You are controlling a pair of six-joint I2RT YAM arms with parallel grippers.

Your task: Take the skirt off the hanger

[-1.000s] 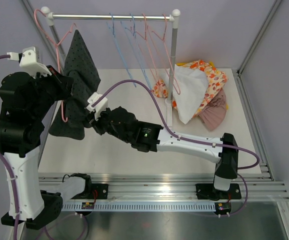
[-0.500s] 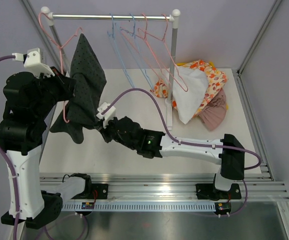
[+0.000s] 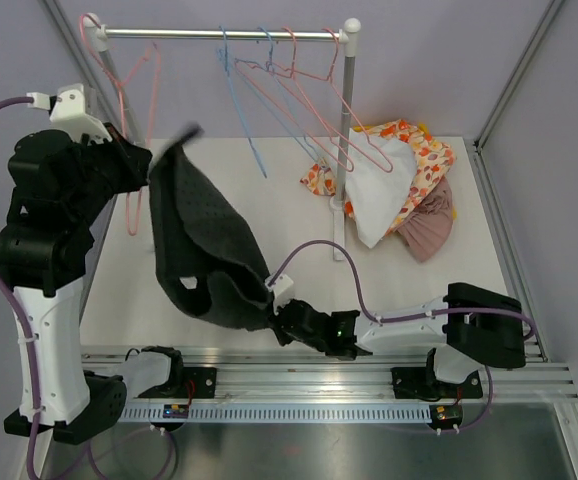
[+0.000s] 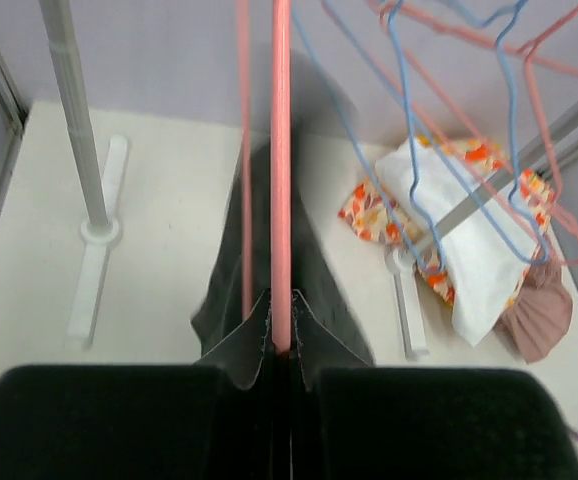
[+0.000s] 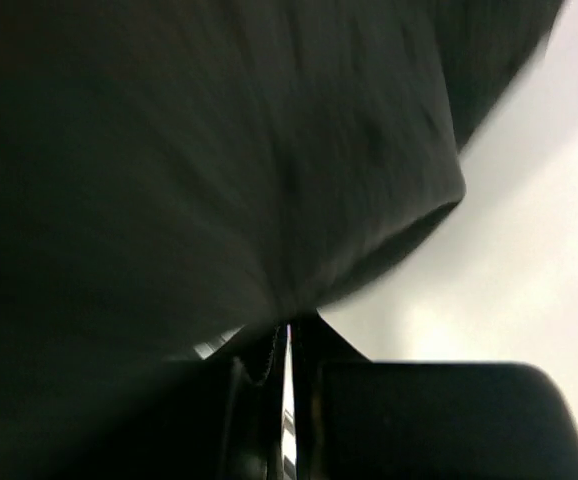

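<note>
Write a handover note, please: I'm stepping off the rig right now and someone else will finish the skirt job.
Left pincer: shut on the pink hanger, at the left end of the rail.
Right pincer: shut on the lower edge of the skirt, low near the front of the table.
Skirt: off the hanger, held only by the right pincer.
Done: both grips are made.
Left: set the skirt down.
</note>
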